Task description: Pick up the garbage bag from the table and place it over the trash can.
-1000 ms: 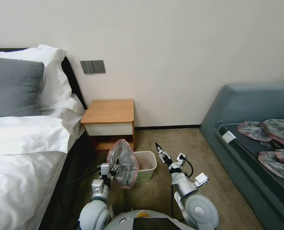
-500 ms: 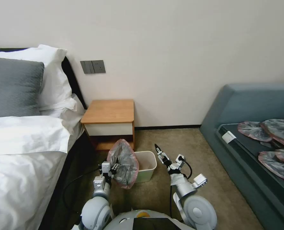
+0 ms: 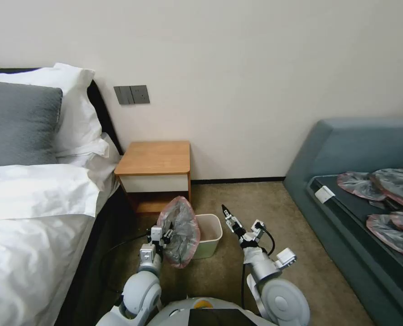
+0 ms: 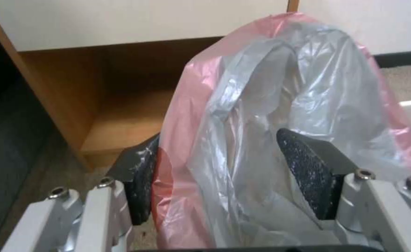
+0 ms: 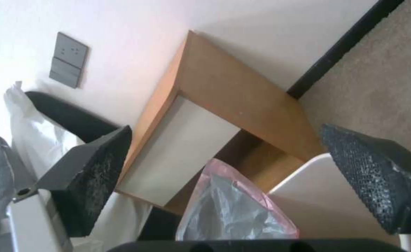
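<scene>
From the head view, the bag (image 3: 179, 232) is between the part-open fingers of our left gripper (image 3: 164, 238), off the table (image 3: 155, 158), at 9 o'clock of the can (image 3: 209, 235); our right gripper (image 3: 229, 216) waits at 3 o'clock of it. In the left wrist view, the fingers (image 4: 308, 168) stand apart around the bag's pink rim. In the right wrist view, the jaws stand wide apart. Picking is not done yet; covering the can remains.

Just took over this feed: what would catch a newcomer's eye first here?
The garbage bag, grey with a pink rim, is at the left hand, its fingers part open around the plastic, just left of the trash can below the table. The right hand hovers open beside the trash can's far side.
</scene>
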Robot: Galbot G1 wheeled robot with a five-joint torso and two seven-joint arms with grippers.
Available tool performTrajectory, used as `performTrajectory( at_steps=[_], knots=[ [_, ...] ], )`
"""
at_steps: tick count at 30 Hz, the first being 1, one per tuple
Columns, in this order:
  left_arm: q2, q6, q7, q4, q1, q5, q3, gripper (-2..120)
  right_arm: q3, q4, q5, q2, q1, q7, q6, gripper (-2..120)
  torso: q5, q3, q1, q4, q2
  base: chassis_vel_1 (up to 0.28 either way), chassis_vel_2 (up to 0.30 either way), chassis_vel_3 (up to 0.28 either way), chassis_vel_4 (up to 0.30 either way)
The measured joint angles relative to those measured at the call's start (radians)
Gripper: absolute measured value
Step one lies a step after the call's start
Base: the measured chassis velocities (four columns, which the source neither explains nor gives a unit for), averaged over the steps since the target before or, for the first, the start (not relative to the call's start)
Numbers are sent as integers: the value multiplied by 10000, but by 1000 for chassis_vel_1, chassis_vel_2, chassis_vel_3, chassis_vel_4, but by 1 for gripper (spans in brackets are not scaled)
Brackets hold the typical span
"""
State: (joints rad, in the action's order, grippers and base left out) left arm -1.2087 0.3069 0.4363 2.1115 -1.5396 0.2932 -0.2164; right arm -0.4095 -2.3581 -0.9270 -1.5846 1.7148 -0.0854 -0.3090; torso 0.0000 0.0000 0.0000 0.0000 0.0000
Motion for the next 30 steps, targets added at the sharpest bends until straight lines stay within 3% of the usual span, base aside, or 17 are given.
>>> performTrajectory(
  at_steps=[30],
  knots=[
    [-237, 388, 255, -1037, 773, 894, 266, 62, 60, 194, 327, -39, 23, 33, 244, 100, 1, 0, 0, 1, 0, 0, 0, 0, 0]
  ],
)
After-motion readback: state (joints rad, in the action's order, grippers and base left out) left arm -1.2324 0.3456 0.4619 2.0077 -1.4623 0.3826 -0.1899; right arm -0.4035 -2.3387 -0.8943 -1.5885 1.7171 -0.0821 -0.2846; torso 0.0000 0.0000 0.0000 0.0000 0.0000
